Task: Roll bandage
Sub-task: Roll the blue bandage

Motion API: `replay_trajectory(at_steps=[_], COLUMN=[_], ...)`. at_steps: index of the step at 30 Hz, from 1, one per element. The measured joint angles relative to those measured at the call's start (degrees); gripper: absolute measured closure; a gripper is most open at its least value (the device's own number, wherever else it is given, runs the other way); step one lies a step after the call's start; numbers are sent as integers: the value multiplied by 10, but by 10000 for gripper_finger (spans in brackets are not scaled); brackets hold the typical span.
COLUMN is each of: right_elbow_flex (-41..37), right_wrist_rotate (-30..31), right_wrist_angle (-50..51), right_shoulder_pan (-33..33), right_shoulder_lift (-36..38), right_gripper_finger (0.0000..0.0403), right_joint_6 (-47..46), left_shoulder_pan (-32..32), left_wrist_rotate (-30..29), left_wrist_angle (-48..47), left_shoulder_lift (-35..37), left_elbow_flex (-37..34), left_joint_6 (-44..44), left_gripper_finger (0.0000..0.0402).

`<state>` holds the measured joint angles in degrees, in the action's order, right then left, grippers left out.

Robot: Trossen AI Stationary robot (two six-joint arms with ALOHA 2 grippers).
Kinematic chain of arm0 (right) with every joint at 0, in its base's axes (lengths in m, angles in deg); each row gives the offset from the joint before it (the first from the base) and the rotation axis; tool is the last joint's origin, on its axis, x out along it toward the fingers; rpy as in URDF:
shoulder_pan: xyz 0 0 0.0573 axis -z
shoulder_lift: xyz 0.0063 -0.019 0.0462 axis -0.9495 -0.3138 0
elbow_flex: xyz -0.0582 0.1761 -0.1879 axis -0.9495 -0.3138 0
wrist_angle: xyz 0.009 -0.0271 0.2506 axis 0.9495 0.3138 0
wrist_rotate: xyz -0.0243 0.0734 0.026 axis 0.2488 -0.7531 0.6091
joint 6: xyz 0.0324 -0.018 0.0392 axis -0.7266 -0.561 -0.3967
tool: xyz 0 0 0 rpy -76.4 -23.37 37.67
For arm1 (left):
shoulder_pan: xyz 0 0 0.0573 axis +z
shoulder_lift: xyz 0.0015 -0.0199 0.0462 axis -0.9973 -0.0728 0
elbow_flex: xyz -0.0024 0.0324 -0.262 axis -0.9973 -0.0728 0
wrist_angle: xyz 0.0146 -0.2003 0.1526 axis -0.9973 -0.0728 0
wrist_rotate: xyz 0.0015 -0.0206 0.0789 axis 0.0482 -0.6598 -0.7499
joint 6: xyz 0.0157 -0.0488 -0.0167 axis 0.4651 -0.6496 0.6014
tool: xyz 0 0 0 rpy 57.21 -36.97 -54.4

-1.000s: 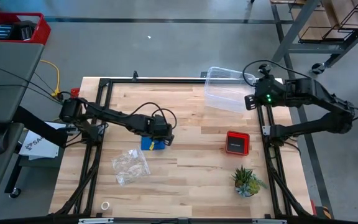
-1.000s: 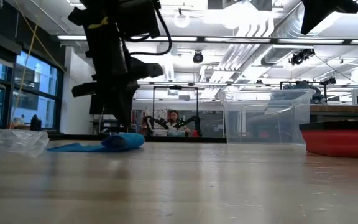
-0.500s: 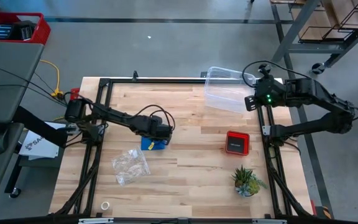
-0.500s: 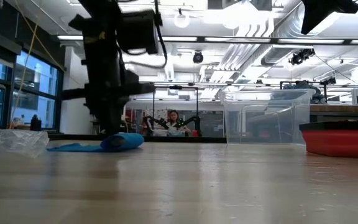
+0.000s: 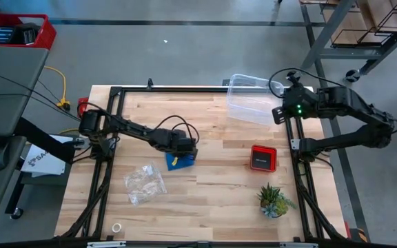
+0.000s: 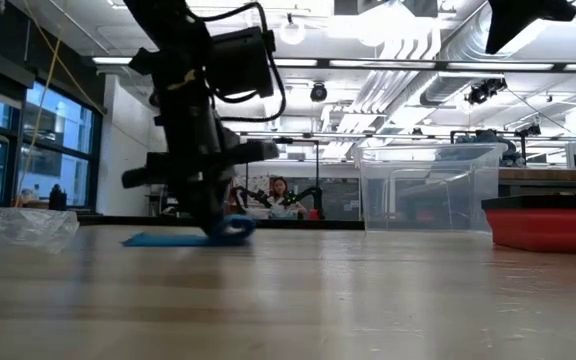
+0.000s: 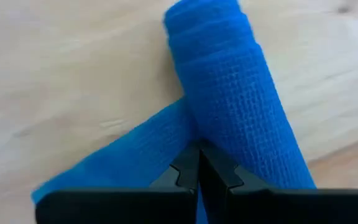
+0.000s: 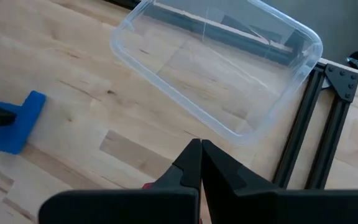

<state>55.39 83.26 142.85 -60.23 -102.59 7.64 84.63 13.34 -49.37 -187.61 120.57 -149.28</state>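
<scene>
The bright blue bandage (image 5: 178,162) lies on the wooden table left of centre. One end is rolled up (image 7: 229,93) and a flat tail (image 7: 117,165) lies spread on the wood beside it. In the low view the roll (image 6: 236,227) rests on the table with the tail (image 6: 163,240) flat. My left gripper (image 7: 199,165) is shut and stands over the bandage, pointing down, where the roll meets the tail. My right gripper (image 8: 201,152) is shut and empty, held high at the table's far right by the clear box (image 8: 216,68). My left gripper's shut fingertips (image 7: 219,171) are down on the bandage where the roll meets the flat tail (image 7: 188,134), coming from above. The bandage lies on the table under them. I cannot tell whether any fabric is caught between the tips.
A crinkled clear plastic bag (image 5: 145,183) lies near the bandage, toward the near left. A clear box (image 5: 253,100) stands at the far right. A red-and-black square device (image 5: 263,157) and a small potted plant (image 5: 274,200) are on the right. A small white ring (image 5: 116,227) lies at the near left.
My left gripper has come down low to the table and gone a little toward the table's right edge, and has turned a little. The bandage has slid along the table with it toward the right, roll and tail together.
</scene>
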Motion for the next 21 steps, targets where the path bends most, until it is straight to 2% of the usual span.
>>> replay_trajectory(at_steps=[5,9,12,18,21], right_elbow_flex=[0,0,0,0,0], right_wrist_rotate=[-39,-69,-88,-104,-136], right_wrist_angle=[0,-8,-24,-113,-177], right_shoulder_pan=[0,-8,-34,-88,-94], right_shoulder_lift=[3,-2,-24,-129,-198], right_gripper_finger=[403,403,403,403,403], right_joint_6=[0,-8,-22,-6,31], left_shoulder_pan=[0,0,0,6,-8], left_wrist_rotate=[-4,-15,-52,-73,-76], left_wrist_angle=[58,56,38,-73,-142], left_shoulder_lift=[0,-7,-7,20,47], left_elbow_flex=[2,30,48,69,66], left_joint_6=[16,48,75,157,161], left_gripper_finger=[401,401,401,401,401])
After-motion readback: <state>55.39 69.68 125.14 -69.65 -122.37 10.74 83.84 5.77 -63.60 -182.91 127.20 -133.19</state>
